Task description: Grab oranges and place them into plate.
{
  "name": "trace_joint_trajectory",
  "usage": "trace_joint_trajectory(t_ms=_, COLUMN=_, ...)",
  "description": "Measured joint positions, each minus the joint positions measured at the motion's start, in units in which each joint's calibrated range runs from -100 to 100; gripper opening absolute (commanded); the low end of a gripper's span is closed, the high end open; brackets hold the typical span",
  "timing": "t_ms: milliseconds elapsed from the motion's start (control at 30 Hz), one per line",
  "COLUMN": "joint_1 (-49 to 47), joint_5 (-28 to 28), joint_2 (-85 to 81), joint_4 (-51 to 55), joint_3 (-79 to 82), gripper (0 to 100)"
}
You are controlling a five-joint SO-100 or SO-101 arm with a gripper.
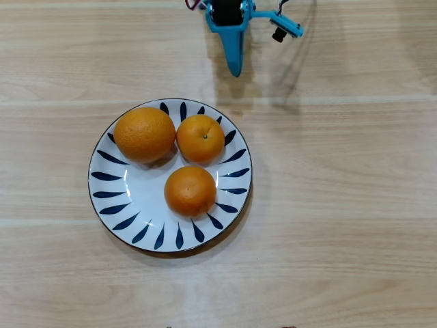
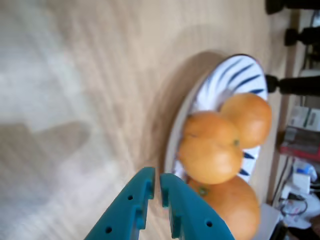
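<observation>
All three oranges lie on the white plate [image 1: 130,198] with its blue leaf strokes. In the overhead view the large orange [image 1: 144,134] is at the upper left, a smaller orange [image 1: 201,138] beside it, and another small orange [image 1: 190,190] below. My blue gripper [image 1: 234,67] is at the top edge, above the plate's upper right rim and clear of it. In the wrist view the gripper [image 2: 156,176] is shut with nothing between its fingers, and the plate [image 2: 225,80] and an orange [image 2: 210,152] lie just beyond.
The plate sits on a pale wooden table [image 1: 341,205]. In the wrist view dark stand legs [image 2: 295,85] and boxes and cables [image 2: 300,180] show past the table's far edge.
</observation>
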Motion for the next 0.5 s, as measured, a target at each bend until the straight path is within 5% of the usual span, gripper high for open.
trace_joint_trajectory(t_ms=200, joint_1=-0.68, joint_5=0.63, joint_2=-14.47, joint_4=2.07, joint_3=13.19, gripper=2)
trace_joint_trajectory(t_ms=500, joint_1=-0.68, joint_5=1.51, joint_2=-22.51, joint_4=19.81, joint_3=12.66, gripper=2)
